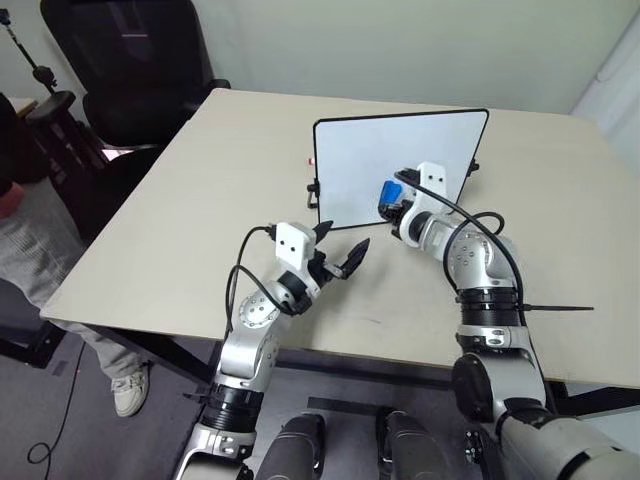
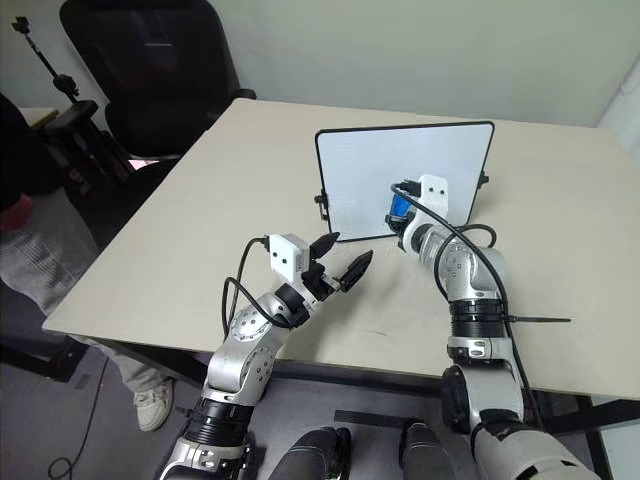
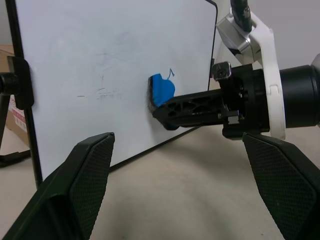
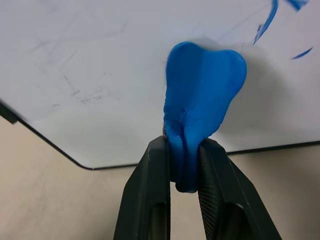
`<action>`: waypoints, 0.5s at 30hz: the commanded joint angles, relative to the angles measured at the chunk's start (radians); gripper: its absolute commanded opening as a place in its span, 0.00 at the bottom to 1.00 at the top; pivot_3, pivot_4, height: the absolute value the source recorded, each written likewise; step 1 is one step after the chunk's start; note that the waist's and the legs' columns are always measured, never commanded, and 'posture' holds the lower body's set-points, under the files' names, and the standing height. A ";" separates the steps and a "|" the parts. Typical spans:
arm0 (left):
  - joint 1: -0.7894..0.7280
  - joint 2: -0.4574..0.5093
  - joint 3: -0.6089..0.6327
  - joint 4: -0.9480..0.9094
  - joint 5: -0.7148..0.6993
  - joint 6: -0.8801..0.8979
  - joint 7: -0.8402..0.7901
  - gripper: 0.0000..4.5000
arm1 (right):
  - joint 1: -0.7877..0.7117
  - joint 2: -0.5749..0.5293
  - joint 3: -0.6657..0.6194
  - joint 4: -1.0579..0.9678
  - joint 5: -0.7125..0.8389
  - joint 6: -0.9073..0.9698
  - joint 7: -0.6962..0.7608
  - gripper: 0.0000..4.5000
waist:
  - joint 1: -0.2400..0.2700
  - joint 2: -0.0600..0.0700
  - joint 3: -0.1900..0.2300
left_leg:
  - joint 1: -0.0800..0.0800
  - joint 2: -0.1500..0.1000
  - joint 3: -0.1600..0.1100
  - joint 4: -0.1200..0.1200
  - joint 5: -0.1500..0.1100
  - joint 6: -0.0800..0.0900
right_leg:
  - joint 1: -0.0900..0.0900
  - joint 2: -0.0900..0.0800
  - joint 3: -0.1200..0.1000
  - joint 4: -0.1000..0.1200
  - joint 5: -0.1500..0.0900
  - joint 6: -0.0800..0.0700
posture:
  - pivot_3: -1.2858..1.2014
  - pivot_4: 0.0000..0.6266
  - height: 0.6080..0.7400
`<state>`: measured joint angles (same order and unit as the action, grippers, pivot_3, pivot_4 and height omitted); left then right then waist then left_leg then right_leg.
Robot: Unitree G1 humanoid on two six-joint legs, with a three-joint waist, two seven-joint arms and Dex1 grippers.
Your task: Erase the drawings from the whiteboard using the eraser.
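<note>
One beige, matte table (image 1: pixel 200 200) carries one whiteboard (image 1: pixel 380 160), a glossy white rectangle in a thin black frame with rounded corners, standing tilted near the table's middle. One black office chair (image 1: pixel 130 60) stands beyond the table's far left corner, and a person's leg (image 1: pixel 40 260) in grey trousers shows beside the left edge. Two grippers work in front of the board. The right gripper (image 4: pixel 185 165) is clenched on the single eraser (image 4: pixel 202 105), a soft bright blue block squeezed into a lobed shape and pressed against the board's lower middle area. The left gripper (image 1: pixel 335 250) hangs released, fingers spread, just short of the board's bottom edge. The right wrist view shows remaining drawings (image 4: pixel 267 20), a few blue strokes beside the eraser, plus faint grey smudges; the head views do not resolve them.
</note>
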<state>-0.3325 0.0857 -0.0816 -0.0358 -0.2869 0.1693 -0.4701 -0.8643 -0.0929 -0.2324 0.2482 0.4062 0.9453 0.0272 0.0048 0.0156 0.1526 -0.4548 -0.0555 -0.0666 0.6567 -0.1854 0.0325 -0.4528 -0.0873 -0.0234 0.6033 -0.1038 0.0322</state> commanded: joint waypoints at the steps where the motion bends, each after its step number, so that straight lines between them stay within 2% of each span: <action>1: -0.012 -0.006 0.005 -0.018 -0.005 -0.020 0.000 1.00 | -0.063 -0.032 -0.072 0.019 0.001 -0.064 -0.036 0.09 | 0.002 0.000 0.000 | 0.000 0.000 0.000 0.000 0.000 0.000 | 0.000 0.000 0.000 0.000 0.000 -0.001 | 0.52 0.24 1.00; 7: -0.014 -0.007 0.005 -0.014 -0.003 -0.021 -0.002 1.00 | -0.090 -0.052 -0.121 0.052 0.012 -0.104 -0.051 0.09 | 0.008 0.000 0.000 | 0.000 0.000 0.000 0.000 0.000 0.000 | 0.000 0.000 0.000 0.000 0.003 -0.004 | 0.52 0.24 1.00; 10: -0.013 -0.006 0.006 -0.018 -0.002 -0.021 -0.003 1.00 | -0.097 -0.052 -0.132 0.064 0.010 -0.111 -0.060 0.09 | 0.008 0.000 0.000 | 0.000 0.000 0.000 0.000 0.000 0.000 | 0.000 0.000 0.000 0.000 -0.001 0.002 | 0.52 0.24 1.00; 15: -0.012 -0.008 0.006 -0.021 -0.002 -0.018 -0.002 1.00 | -0.088 -0.034 -0.102 0.063 0.001 -0.097 -0.057 0.09 | 0.008 0.000 0.000 | 0.000 0.000 0.000 0.000 0.000 0.000 | 0.000 0.000 0.000 0.001 -0.002 0.003 | 0.52 0.24 1.00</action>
<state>-0.3326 0.0796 -0.0797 -0.0355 -0.2867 0.1691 -0.4729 -0.9320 -0.1307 -0.3462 0.3346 0.4072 0.8593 -0.0212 0.0129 0.0156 0.1526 -0.4545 -0.0554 -0.0666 0.6563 -0.1853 0.0325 -0.4528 -0.0873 -0.0234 0.6044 -0.1055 0.0351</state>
